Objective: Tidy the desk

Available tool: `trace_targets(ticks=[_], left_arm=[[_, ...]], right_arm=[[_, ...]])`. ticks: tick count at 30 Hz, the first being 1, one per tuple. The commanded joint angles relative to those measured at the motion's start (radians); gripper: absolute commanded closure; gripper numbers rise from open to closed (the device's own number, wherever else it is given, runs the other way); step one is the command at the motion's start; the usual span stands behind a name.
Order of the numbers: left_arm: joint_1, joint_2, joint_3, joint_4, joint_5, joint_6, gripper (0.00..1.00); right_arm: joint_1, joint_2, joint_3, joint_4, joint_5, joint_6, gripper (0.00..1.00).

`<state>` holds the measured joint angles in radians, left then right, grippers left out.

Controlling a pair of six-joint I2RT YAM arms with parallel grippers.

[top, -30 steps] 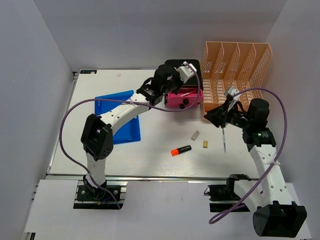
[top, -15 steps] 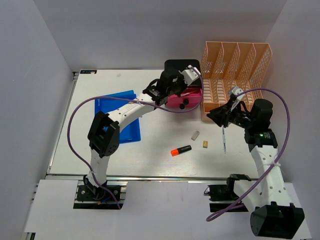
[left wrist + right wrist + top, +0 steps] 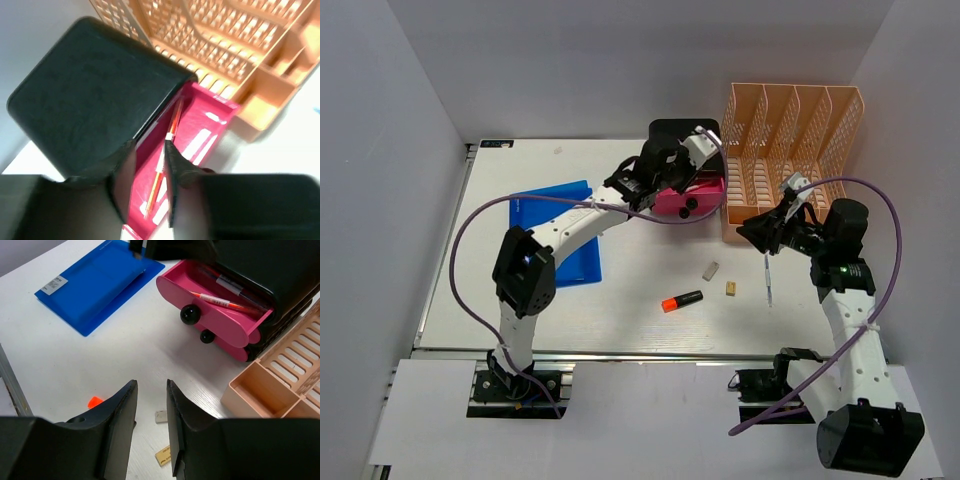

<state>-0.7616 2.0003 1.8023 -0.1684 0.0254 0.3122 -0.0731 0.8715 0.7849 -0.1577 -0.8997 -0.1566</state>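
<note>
While the left fingers [image 3: 176,167] stand narrowly parted and empty above the open pink plastic drawer [image 3: 202,127], a slim orange pen [image 3: 173,120] lies lengthwise in its smooth tray. The rounded matte-black cabinet [image 3: 90,95] fills the upper left of that wrist view, the peach lattice rack [image 3: 240,45] the upper right. The right fingers [image 3: 120,412], slightly apart and gripping nothing, hover over the flat white counter [image 3: 520,300], which spans the middle of the top view beneath a thin blue folder [image 3: 540,205].

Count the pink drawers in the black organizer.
2. The upper drawer is pulled out with pens inside; the lower drawer sits directly beneath it. The black organizer could hide more.
</note>
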Motion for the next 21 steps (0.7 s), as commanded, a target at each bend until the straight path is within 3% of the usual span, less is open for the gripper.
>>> trace_targets(ticks=[1, 2, 4, 5, 6, 7, 9, 11, 12, 13, 14, 15, 18, 21], left_arm=[[-0.01, -0.196, 0.022, 0.004, 0.013, -0.114, 0.63], [-0.01, -0.228, -0.004, -0.003, 0.019, -0.149, 0.72], [0.004, -0.355, -0.078, -0.026, 0.031, -0.26, 0.82], [0.013, -0.4, -0.18, -0.036, 0.034, -0.301, 0.92], [0.013, -0.496, -0.236, -0.051, 0.009, -0.409, 0.94], [0.022, -0.544, -0.288, -0.095, -0.093, -0.435, 0.97], [0.034, -0.676, -0.455, -0.131, -0.148, -0.475, 0.98], [0.048, -0.76, -0.626, -0.175, -0.214, -0.502, 0.9], [0.063, -0.837, -0.679, -0.195, -0.217, -0.524, 0.71], [0.064, -0.871, -0.728, -0.204, -0.214, -0.524, 0.63], [0.076, -0.923, -0.806, -0.218, -0.213, -0.539, 0.5], [0.088, -0.945, -0.842, -0.235, -0.206, -0.545, 0.44], [0.099, -1.0, -0.943, -0.223, -0.164, -0.535, 0.31], [0.099, -1.003, -0.991, -0.192, -0.145, -0.515, 0.28]], right_arm=[[-0.01, 0.006, -0.016, 0.04, -0.047, -0.011, 0.64], [-0.011, 0.009, -0.021, 0.027, -0.07, -0.046, 0.64], [-0.007, 0.021, -0.029, 0.012, -0.1, -0.093, 0.64], [-0.005, 0.024, -0.038, 0.007, -0.12, -0.112, 0.64], [-0.002, 0.029, -0.042, 0.0, -0.123, -0.144, 0.65], [0.004, 0.03, -0.044, -0.003, -0.131, -0.155, 0.64], [0.01, 0.032, -0.047, -0.009, -0.133, -0.173, 0.62], [0.032, 0.034, -0.036, -0.019, -0.116, -0.192, 0.57], [0.044, 0.037, -0.029, -0.046, -0.116, -0.217, 0.51], [0.05, 0.043, -0.018, -0.075, -0.105, -0.248, 0.48], [0.065, 0.058, 0.008, -0.116, -0.097, -0.292, 0.41], [0.07, 0.072, 0.02, -0.214, -0.091, -0.405, 0.4], [0.133, 0.141, 0.051, -0.414, -0.042, -0.651, 0.37], [0.17, 0.23, 0.076, -0.451, 0.108, -0.673, 0.34]])
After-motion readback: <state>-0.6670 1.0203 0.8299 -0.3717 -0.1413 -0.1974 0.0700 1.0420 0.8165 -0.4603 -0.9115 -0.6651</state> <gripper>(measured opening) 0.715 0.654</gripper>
